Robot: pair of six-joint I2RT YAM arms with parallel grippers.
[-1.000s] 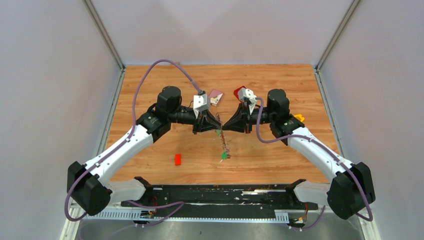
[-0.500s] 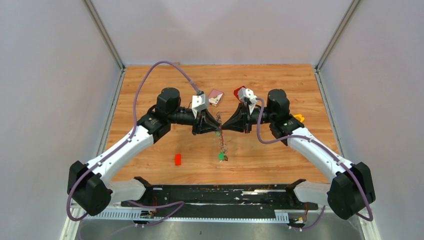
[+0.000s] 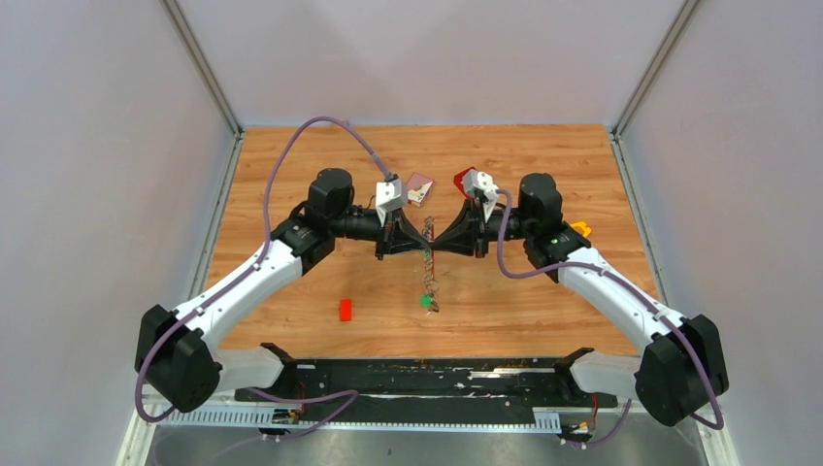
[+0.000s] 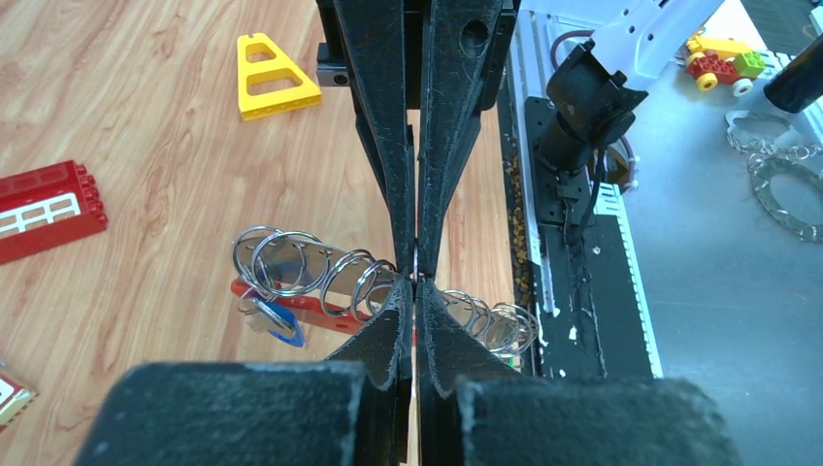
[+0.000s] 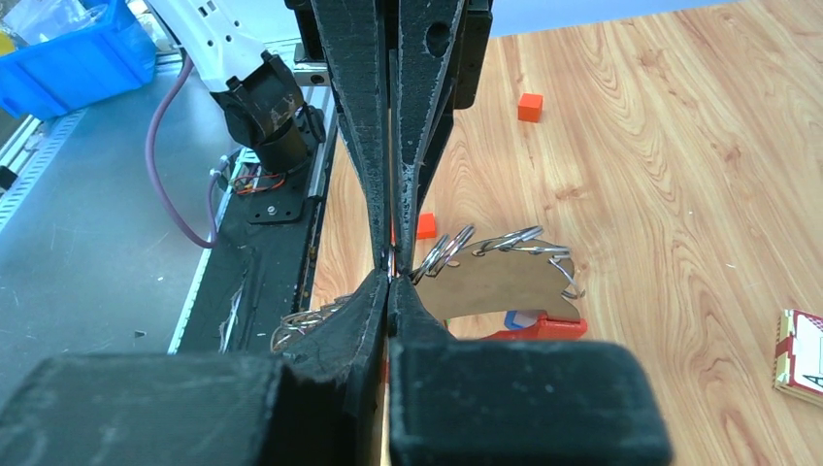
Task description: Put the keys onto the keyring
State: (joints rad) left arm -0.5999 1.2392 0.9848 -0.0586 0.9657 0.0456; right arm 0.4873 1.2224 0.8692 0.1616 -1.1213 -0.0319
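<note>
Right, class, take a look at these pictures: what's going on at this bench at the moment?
The two arms meet tip to tip over the middle of the table. The left gripper and the right gripper are each shut on the keyring, pinching its chain of wire rings at nearly the same spot. The chain trails toward the near edge, with a green key at that end. A blue key seems threaded on already.

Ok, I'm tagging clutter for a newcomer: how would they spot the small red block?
On the near half of the wooden table, between the left arm and the keyring held by both arms' fingers, lies the small red block. It sits alone, a plain solid brick, unlike the ring chain.
</note>
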